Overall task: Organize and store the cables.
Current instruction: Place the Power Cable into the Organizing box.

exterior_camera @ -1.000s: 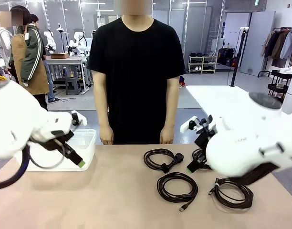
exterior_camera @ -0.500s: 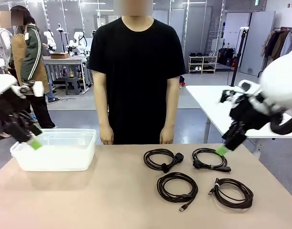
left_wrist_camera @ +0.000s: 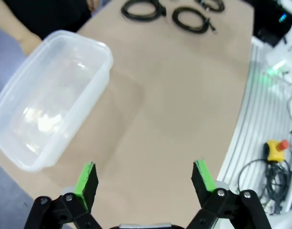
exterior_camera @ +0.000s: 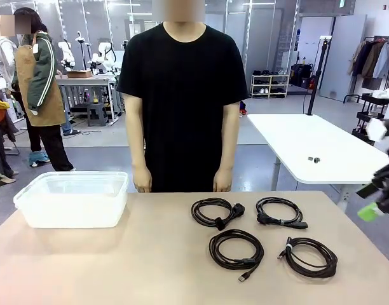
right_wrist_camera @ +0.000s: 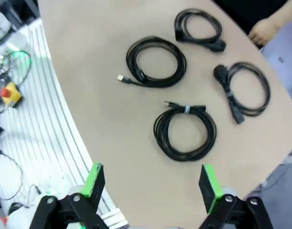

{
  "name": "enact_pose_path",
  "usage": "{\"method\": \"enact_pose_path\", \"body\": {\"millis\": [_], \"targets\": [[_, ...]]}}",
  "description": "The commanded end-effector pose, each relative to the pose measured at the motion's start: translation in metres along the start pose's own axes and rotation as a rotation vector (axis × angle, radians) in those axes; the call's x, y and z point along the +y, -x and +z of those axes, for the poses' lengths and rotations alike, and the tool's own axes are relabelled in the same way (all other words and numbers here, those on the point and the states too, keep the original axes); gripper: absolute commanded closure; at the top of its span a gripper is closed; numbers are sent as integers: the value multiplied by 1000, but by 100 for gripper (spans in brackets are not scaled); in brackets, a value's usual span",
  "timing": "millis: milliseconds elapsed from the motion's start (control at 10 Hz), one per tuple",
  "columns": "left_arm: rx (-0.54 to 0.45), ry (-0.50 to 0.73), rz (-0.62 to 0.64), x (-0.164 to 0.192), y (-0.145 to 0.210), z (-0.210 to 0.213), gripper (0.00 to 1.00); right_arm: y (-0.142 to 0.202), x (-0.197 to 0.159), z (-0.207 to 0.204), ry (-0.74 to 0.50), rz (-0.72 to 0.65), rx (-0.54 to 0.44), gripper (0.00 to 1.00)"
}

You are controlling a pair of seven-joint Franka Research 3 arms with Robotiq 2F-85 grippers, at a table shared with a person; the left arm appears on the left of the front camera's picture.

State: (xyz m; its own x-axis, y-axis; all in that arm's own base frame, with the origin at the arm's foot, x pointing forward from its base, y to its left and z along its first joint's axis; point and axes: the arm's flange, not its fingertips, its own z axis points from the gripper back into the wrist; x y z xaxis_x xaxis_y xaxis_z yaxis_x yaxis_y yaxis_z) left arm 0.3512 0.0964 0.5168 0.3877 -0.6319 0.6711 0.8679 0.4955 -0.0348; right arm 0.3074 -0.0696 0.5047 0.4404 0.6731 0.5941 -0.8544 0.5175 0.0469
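Right wrist view: I see my right pincer apart, high above the bench, four coiled cables at 12 o'clock. Left wrist view adds my left pincer, also apart, tub at 10 o'clock.

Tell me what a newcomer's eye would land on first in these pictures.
Four coiled black cables lie in a loose cluster on the right half of the tan table, each apart from the others. At the left end sits an empty clear plastic tub. A person in a black T-shirt stands at the far edge, arms hanging.
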Motion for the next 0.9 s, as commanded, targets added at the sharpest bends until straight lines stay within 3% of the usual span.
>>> {"method": "enact_pose_path", "body": {"millis": [0,300,600,700,800], "targets": [[-115,-21,22,-11,24,3,0,40,19,10,9,-17,-100,0],[-129,-50,80,-12,43,10,0,83,28,13,8,-119,-142,0],[-100,-63,95,-12,38,14,0,97,31,9,13,-159,-144,0],[-95,-87,163,-10,35,11,0,101,31,3,19,-179,-152,0],[-105,-56,96,-10,43,15,0,82,-2,48,15,-169,-121,0]]}}
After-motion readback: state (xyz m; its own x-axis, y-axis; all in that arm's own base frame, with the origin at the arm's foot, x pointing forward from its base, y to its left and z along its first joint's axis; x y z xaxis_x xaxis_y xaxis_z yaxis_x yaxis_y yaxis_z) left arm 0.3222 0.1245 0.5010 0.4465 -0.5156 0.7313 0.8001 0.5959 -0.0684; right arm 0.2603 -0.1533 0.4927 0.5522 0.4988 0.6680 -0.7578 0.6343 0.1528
